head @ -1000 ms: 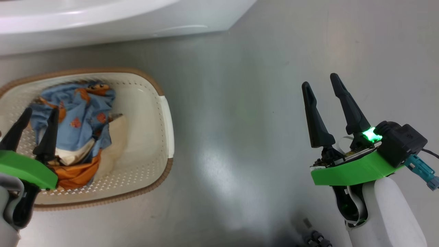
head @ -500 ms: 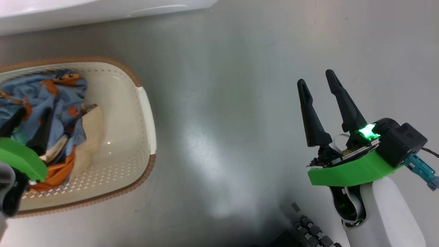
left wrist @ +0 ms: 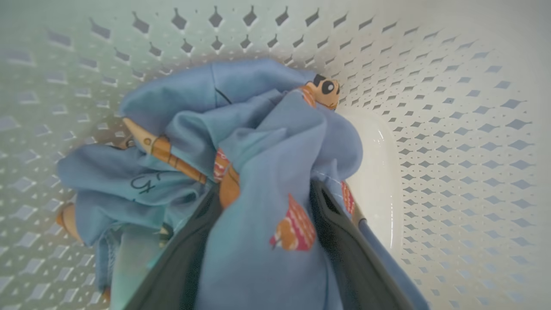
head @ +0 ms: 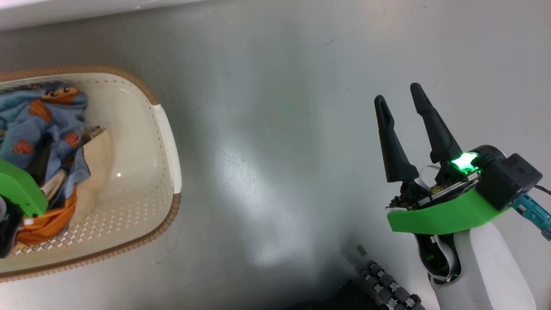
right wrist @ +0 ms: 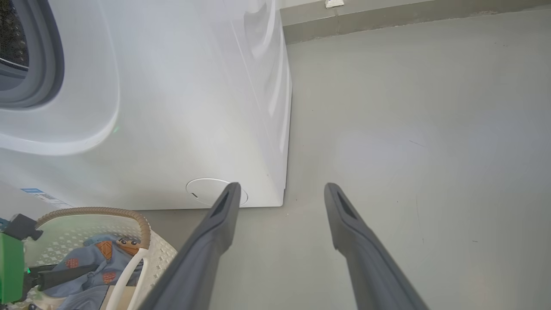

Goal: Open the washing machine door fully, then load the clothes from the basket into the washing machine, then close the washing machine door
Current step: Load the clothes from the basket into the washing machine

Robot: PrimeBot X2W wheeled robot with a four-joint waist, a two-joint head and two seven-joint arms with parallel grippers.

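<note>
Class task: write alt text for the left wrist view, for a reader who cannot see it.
Light blue clothes with orange cartoon prints lie bunched in a cream perforated basket. The dark fingers of the left gripper stand open, one on each side of a blue fold.

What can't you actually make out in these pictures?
- Left wrist view: fingertips of the left claw, buried in the clothes.
- Right wrist view: the inside of the washing machine, cut off by the left edge.
- Head view: the far left part of the basket, past the picture's edge.
</note>
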